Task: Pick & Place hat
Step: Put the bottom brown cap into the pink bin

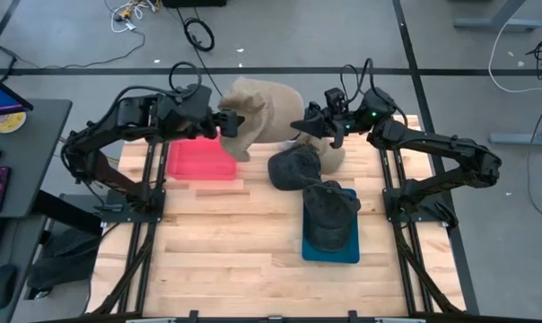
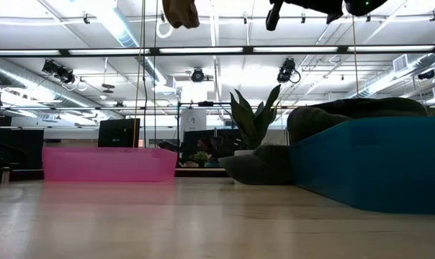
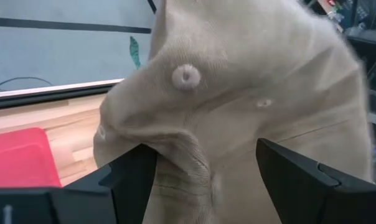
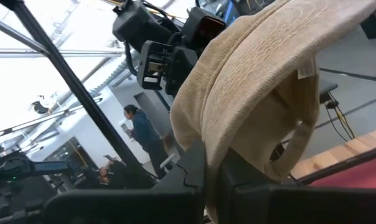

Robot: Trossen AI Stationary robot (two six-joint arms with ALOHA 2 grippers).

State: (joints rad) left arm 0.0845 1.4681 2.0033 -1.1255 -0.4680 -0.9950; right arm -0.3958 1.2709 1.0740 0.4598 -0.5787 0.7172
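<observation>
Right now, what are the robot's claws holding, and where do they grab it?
Only the right claw holds the tan hat above the table: the left claw is part open at its left edge, the right claw pinches its right edge.

One camera looks straight down on my whole bench [image 1: 253, 260]. Another sits at bench-top level, facing the room; both catch the pink bin [image 2: 108, 164] and the blue bin [image 2: 376, 162]. My wrist cameras sit close on the tan hat [image 3: 238, 106] from opposite sides.
</observation>
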